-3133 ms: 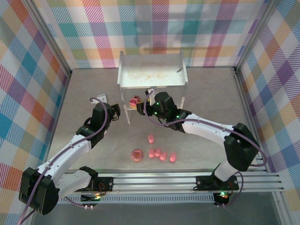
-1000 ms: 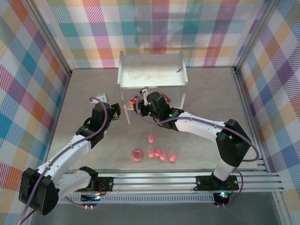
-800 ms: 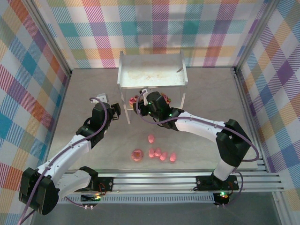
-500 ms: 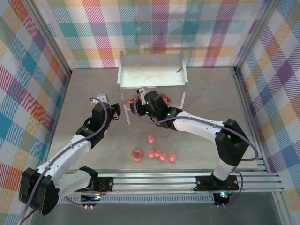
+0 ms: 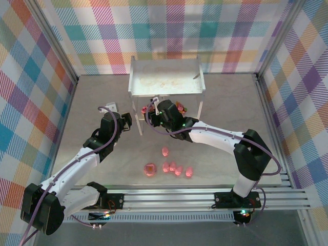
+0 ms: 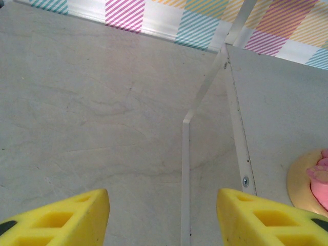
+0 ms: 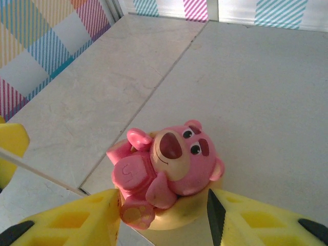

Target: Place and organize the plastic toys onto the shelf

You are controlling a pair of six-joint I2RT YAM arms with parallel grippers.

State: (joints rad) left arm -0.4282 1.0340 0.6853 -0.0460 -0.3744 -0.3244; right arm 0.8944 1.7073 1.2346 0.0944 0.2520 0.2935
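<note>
Right end effector [image 7: 163,201] advanced, gripping pink bear [image 7: 166,166] (over shelf [image 7: 266,92]).

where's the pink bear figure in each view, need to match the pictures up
Top external: pink bear figure under the front edge of the shelf, beside its thin white leg.
Left wrist: low at the right edge, cut off by the frame.
Right wrist: centre, on its yellow base.
Shared landmark: that thin white leg, mid-frame in left wrist, lower left in right wrist.
</note>
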